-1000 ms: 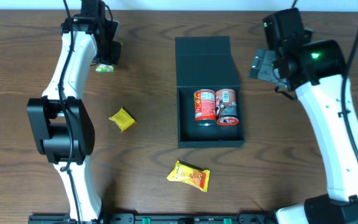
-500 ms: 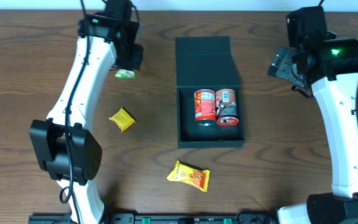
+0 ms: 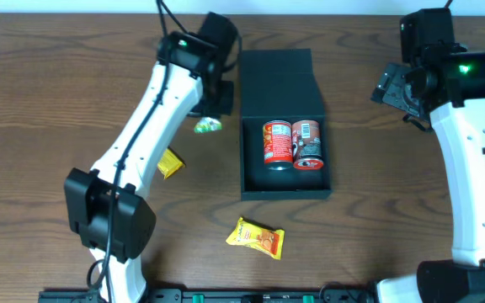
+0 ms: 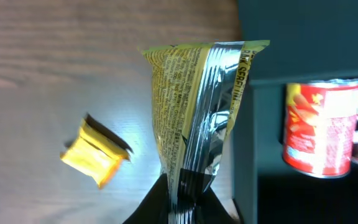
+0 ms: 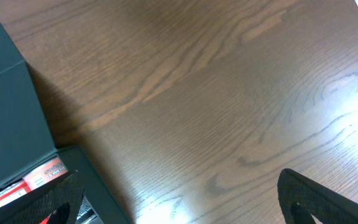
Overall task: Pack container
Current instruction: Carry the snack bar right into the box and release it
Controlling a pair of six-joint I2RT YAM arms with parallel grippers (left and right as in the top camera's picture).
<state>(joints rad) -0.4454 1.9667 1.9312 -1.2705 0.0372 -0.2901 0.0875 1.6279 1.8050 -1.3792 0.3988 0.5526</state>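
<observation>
The dark teal container (image 3: pixel 283 190) lies open at the table's middle, its flap lid (image 3: pixel 278 82) folded back. Two red cans (image 3: pixel 278 142) (image 3: pixel 307 145) lie inside, also seen in the left wrist view (image 4: pixel 319 127). My left gripper (image 3: pixel 212 109) is shut on a yellow-green and silver snack packet (image 3: pixel 208 126) (image 4: pixel 197 106), held above the table just left of the container's wall (image 4: pixel 246 143). My right gripper (image 3: pixel 394 84) is open and empty above bare wood to the right of the lid, with the container's corner (image 5: pixel 8 106) at its left.
A small yellow packet (image 3: pixel 169 163) (image 4: pixel 95 159) lies left of the container, partly under my left arm. A yellow and orange snack bag (image 3: pixel 256 238) lies in front of the container.
My left arm has carried the snack packet from the far left to just beside the container. My right gripper has drifted a little right.
</observation>
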